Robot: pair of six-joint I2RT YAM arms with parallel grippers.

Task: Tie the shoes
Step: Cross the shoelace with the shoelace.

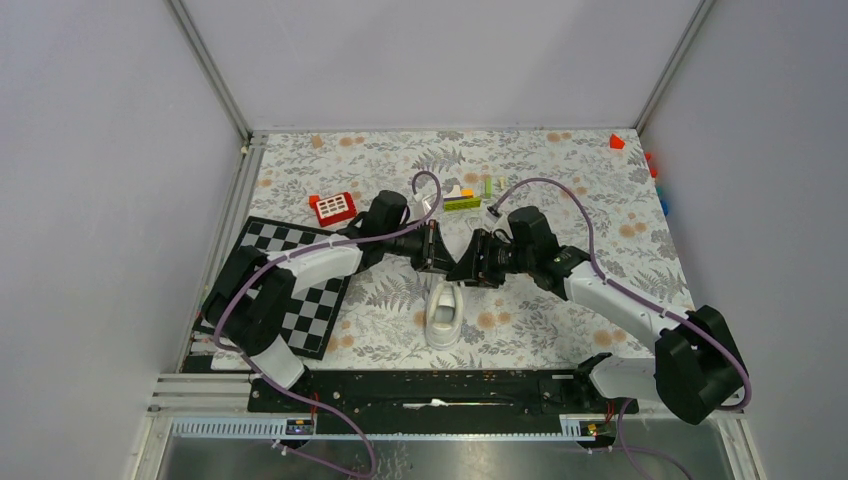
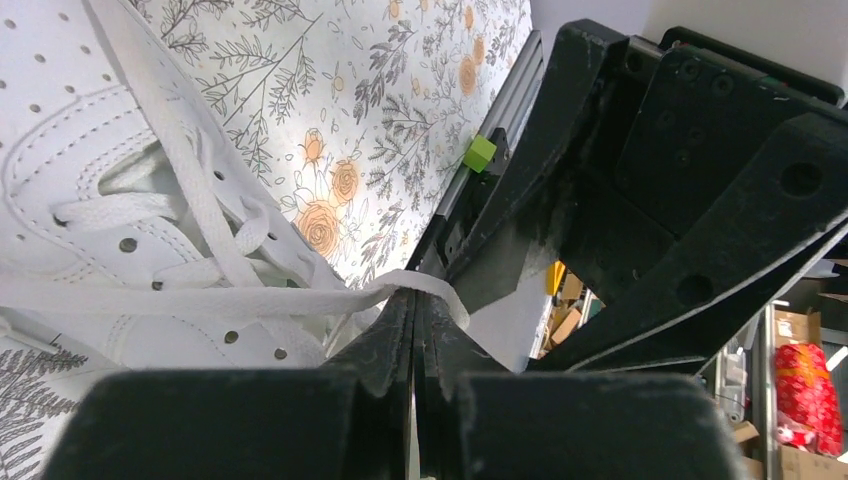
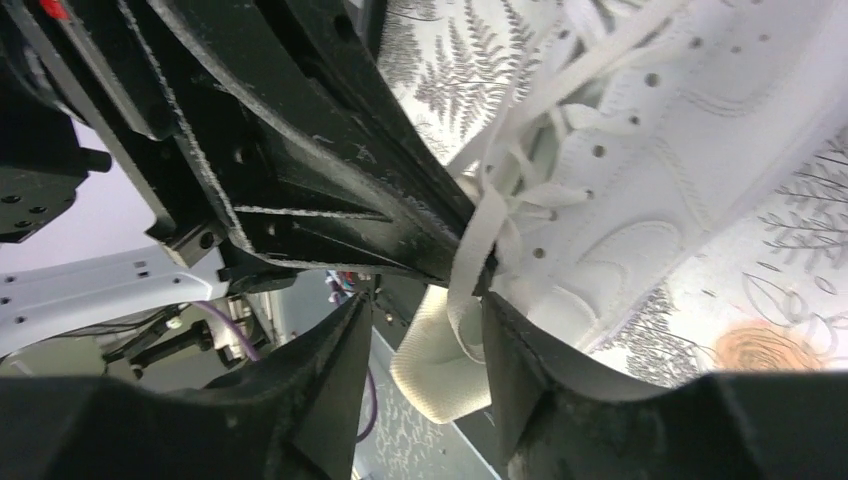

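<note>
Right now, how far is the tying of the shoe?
Done: the shoe is laced through its holes, but no knot shows. In hand: the left gripper pinches one lace; the right gripper is open, with lace hanging between its jaws. To do: the knot and the bow.

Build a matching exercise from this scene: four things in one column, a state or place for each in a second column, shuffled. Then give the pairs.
1. left gripper
2. right gripper
3. sneaker
4. checkerboard mat

A. lying flat, leftmost of the four
B. fingers apart
C. fingers pinched shut on a lace
D. all white

Pairs: 1-C, 2-B, 3-D, 4-A
</note>
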